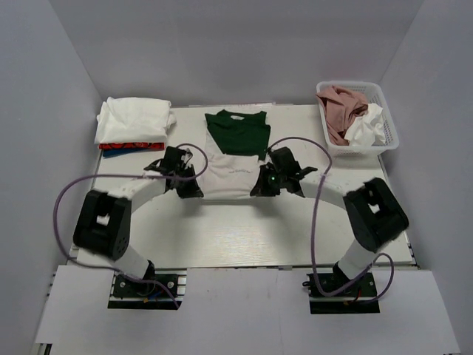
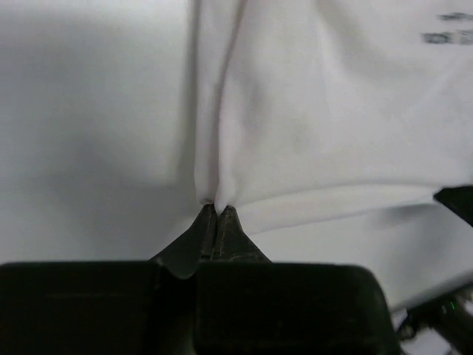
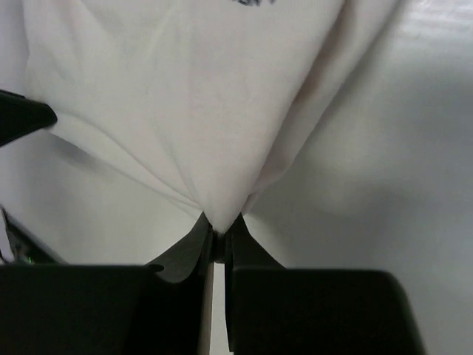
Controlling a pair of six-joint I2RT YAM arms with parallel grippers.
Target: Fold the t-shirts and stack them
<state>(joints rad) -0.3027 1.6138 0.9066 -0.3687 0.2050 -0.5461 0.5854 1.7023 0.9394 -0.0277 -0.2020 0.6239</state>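
An off-white t-shirt (image 1: 230, 176) with small dark print lies at the table's middle, its upper part dark green. My left gripper (image 1: 195, 187) is shut on the shirt's near left corner; the left wrist view shows the cloth (image 2: 332, 111) pinched at the tips of that gripper (image 2: 216, 208). My right gripper (image 1: 259, 187) is shut on the near right corner, with the fabric (image 3: 185, 96) bunched into the closed jaws of the right gripper (image 3: 222, 225). Both corners are drawn up into folds.
At the back left, a folded white t-shirt (image 1: 133, 118) tops a stack with red and blue cloth (image 1: 129, 146) under it. A white lattice basket (image 1: 392, 137) at the back right holds a crumpled pink t-shirt (image 1: 340, 107) and a white one (image 1: 367, 127). Purple cables loop beside both arms.
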